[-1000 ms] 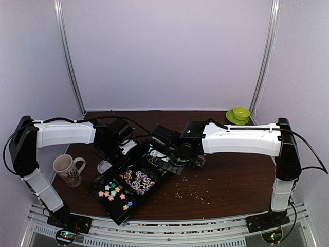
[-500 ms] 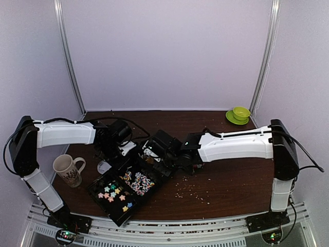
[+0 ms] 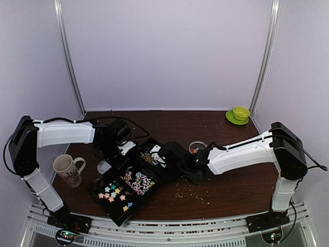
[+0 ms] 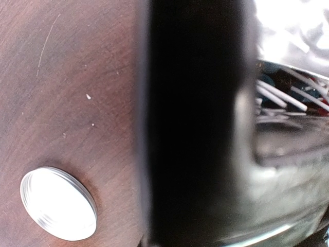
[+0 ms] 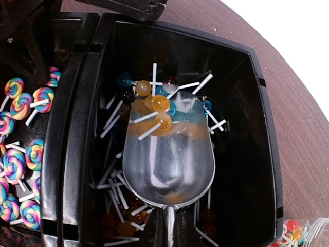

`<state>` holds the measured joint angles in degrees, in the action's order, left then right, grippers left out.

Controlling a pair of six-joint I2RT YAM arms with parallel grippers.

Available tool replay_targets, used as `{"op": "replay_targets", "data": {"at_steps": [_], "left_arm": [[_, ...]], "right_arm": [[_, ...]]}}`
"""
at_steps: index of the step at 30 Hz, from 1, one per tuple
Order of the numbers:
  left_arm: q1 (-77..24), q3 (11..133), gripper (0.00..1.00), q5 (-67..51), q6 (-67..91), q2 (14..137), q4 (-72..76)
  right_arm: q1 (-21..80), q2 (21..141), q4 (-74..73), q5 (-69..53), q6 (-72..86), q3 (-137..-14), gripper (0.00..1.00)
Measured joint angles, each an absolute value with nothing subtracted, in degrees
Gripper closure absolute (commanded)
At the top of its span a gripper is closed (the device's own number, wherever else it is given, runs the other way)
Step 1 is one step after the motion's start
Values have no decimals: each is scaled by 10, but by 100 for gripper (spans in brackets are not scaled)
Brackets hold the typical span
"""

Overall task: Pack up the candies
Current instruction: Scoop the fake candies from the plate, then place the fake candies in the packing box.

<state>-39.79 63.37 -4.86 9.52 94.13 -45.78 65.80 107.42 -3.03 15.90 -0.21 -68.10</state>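
Observation:
A black compartment tray (image 3: 105, 203) sits front left. It holds pastel star candies (image 3: 114, 191) and swirl lollipops (image 3: 139, 180). My right gripper (image 3: 172, 154) is shut on the handle of a metal scoop (image 5: 169, 154), seen between its fingers (image 5: 169, 229). The scoop lies in the tray's far compartment (image 5: 241, 154), with a few orange and blue ball lollipops (image 5: 160, 110) at its front lip and more lying beneath. My left gripper (image 3: 119, 146) is shut at the tray's far-left rim. That black wall (image 4: 195, 128) fills the middle of its wrist view and hides its fingers.
A clear jar (image 3: 197, 146) with some candies stands just right of the tray. A silver lid (image 3: 104, 166) and a patterned mug (image 3: 67, 170) are left of the tray. A green cup on a saucer (image 3: 238, 114) sits far right. Pale crumbs (image 3: 190, 191) lie ahead of the right arm.
The right arm has swung down and leftwards, bringing the scoop over the tray's far compartment and uncovering the jar. The left arm and tray have not moved.

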Motion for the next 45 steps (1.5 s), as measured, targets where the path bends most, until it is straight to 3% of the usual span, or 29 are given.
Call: {"op": "replay_targets", "data": {"at_steps": [21, 45], "left_arm": [[-394, 634, 100, -65, 95, 937, -431], [-387, 634, 100, -62, 95, 937, -431]], "right_arm": [[657, 1004, 181, 159, -3, -530, 100], [640, 894, 211, 197, -15, -445, 100]]}}
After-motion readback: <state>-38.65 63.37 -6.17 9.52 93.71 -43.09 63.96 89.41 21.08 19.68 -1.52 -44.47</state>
